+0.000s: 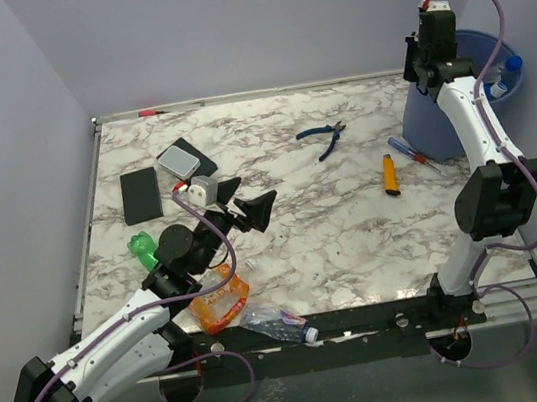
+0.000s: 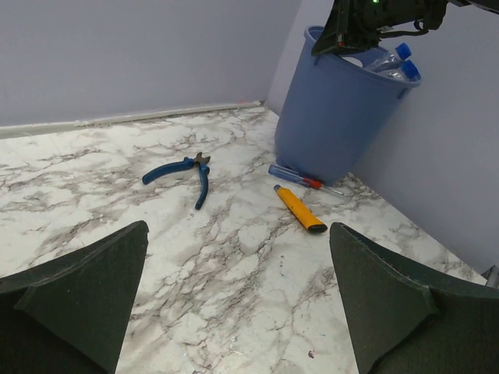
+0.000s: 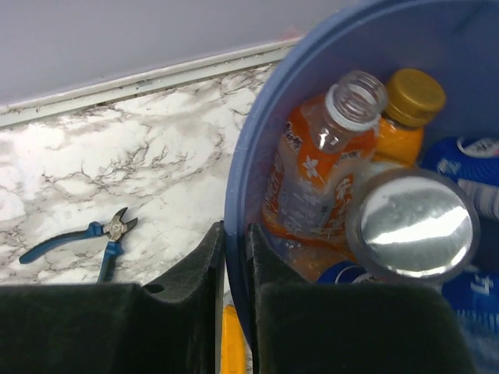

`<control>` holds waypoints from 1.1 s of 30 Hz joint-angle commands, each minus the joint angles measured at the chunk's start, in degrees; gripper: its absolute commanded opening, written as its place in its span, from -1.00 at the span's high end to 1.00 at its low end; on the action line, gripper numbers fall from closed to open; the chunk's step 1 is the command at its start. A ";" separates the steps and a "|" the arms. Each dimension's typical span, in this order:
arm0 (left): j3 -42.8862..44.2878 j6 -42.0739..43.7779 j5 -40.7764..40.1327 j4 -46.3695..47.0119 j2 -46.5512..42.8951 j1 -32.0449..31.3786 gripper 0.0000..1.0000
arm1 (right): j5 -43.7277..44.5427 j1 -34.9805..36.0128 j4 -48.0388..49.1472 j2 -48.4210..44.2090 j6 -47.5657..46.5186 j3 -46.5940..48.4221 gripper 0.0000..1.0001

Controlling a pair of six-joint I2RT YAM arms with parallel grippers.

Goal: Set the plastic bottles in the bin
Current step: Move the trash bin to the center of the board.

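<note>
Right claw point(image 3: 234, 241) hangs over the bin's point(image 1: 435, 131) rim, nearly closed and pinching it, where bottles point(image 3: 312, 171) drop inside. Far across the worktop point(image 1: 332, 222) from the bin, left claw point(image 1: 250, 211) gapes empty beside three more, ready to grab.

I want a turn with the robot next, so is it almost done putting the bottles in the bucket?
Nearly. Done: several bottles lie in the bin. In hand: no bottle; the right gripper is shut on the bin's rim, and the left gripper is open and empty. Left: a green bottle, an orange bottle and a clear bottle on the table by the left arm.
</note>
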 commanded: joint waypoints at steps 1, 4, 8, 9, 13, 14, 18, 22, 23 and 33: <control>1.45 -0.21 1.28 -0.27 -0.75 -0.53 -0.98 | -2.32 2.50 0.73 -1.21 -1.77 -0.64 0.83; 1.45 -0.16 1.36 -0.27 -0.66 -0.54 -0.98 | -3.44 4.14 1.92 -1.71 -2.64 0.64 0.96; 1.45 -0.09 1.28 -0.26 -0.58 -0.55 -0.98 | -6.12 5.48 2.09 -1.29 -2.95 2.95 0.99; 1.41 -0.01 1.24 -0.27 -0.58 -0.55 -0.98 | -6.79 5.78 2.36 -1.20 -3.21 3.11 0.99; 1.36 0.07 1.19 -0.27 -0.59 -0.56 -0.98 | -9.41 7.31 3.04 -0.85 -4.60 3.19 0.99; 1.36 0.01 1.23 -0.27 -0.58 -0.56 -0.98 | -10.18 7.77 3.25 -0.77 -4.96 3.12 0.99; 1.36 0.05 1.19 -0.22 -0.35 -0.55 -0.98 | -12.89 10.37 3.67 -0.65 -7.30 2.93 0.99; 1.36 0.07 1.19 -0.27 -0.41 -0.51 -0.98 | -13.04 13.53 4.43 -1.39 -7.92 1.46 0.99; 1.36 0.10 1.19 -0.27 -0.40 -0.54 -0.98 | -13.87 14.24 4.62 -1.90 -7.71 0.77 1.00; 1.36 -0.03 1.38 -0.27 0.01 -0.55 -0.98 | -14.01 23.07 5.83 -6.56 -8.69 -8.33 0.99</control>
